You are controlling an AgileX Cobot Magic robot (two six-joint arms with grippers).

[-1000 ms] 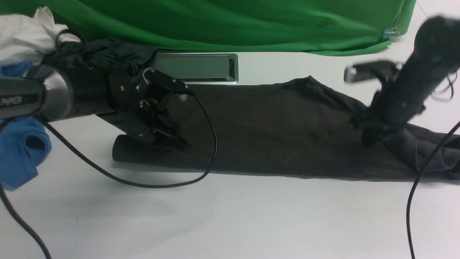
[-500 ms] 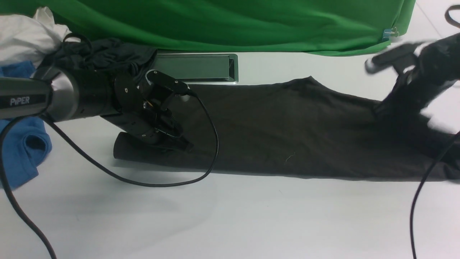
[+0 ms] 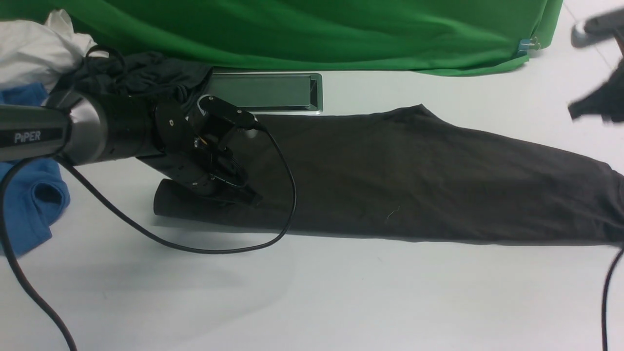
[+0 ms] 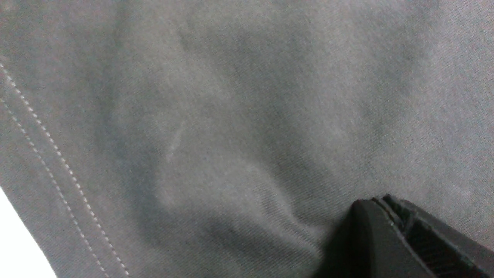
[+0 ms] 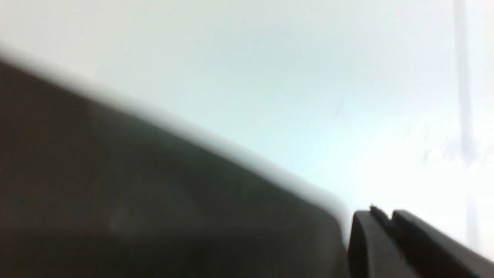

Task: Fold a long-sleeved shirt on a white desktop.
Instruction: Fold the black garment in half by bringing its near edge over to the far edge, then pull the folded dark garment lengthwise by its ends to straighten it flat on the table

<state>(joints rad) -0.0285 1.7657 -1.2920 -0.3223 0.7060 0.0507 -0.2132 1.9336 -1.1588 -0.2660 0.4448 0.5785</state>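
Observation:
The long-sleeved shirt (image 3: 414,175), brownish-black, lies as a long flat band across the white desktop (image 3: 341,292). My left gripper (image 3: 251,197) presses down on its rolled left end. In the left wrist view its jaws (image 4: 380,202) are closed together, with shirt fabric (image 4: 231,116) puckering toward the tip. My right gripper (image 3: 577,111) hangs blurred at the far right, above and clear of the shirt. In the right wrist view it (image 5: 380,214) looks shut with nothing held, over the desktop (image 5: 270,77) beside the shirt's edge (image 5: 115,185).
A silver-framed cable slot (image 3: 265,92) sits behind the shirt, under the green backdrop (image 3: 317,34). A dark garment (image 3: 141,73), a white cloth (image 3: 29,48) and a blue garment (image 3: 29,204) are piled at the left. Black cables (image 3: 287,195) loop over the shirt and hang at the right edge (image 3: 607,292).
My right gripper swept over the bunched right part of the shirt and rose up and to the right. That part now lies flat. The left gripper stayed put.

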